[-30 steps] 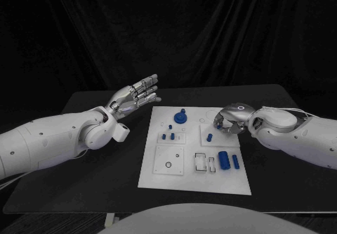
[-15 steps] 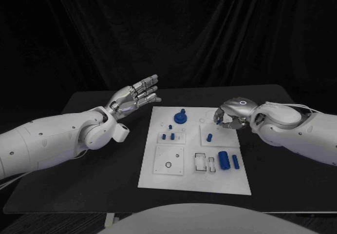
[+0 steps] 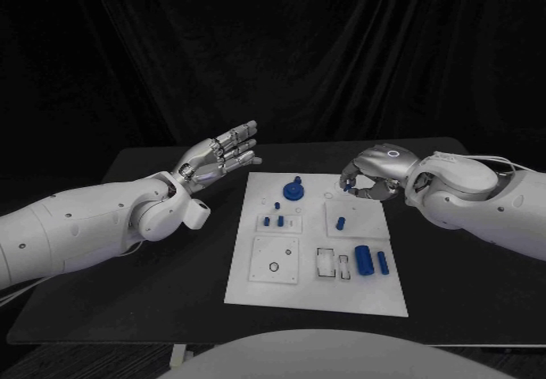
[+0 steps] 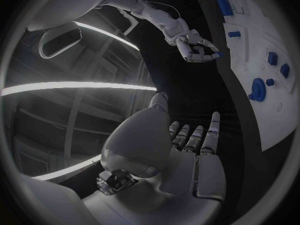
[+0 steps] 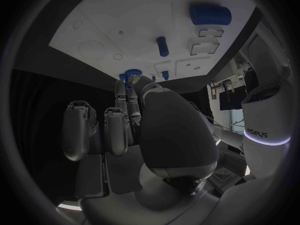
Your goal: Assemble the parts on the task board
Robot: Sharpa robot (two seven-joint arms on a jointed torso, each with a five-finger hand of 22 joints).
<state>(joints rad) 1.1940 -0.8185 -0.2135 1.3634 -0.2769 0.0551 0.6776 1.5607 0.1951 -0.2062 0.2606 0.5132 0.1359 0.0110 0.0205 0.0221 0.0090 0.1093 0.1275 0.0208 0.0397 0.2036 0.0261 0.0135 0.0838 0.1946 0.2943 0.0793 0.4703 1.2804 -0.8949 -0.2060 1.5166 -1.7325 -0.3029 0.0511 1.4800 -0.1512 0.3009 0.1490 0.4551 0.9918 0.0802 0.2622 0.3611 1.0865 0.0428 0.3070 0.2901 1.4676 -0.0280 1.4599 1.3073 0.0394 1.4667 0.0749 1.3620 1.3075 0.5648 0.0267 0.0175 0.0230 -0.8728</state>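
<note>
Head view, task board [image 3: 256, 288]: white plate mid-table.
Parts near right: thick blue cylinder [image 3: 363, 260] beside a slimmer one [image 3: 383, 264].
Left hand [image 3: 218, 155]: raised left of the board, fingers spread, holding nothing.
Right hand [image 3: 370, 178]: over the board's far right corner, pinching a small blue part [image 4: 215, 55].

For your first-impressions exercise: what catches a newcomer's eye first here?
The white task board in the middle of the black table, dotted with small blue parts. Left of it, the left robot hand is raised with fingers spread; the right robot hand hovers curled over the board's far right corner.
</note>
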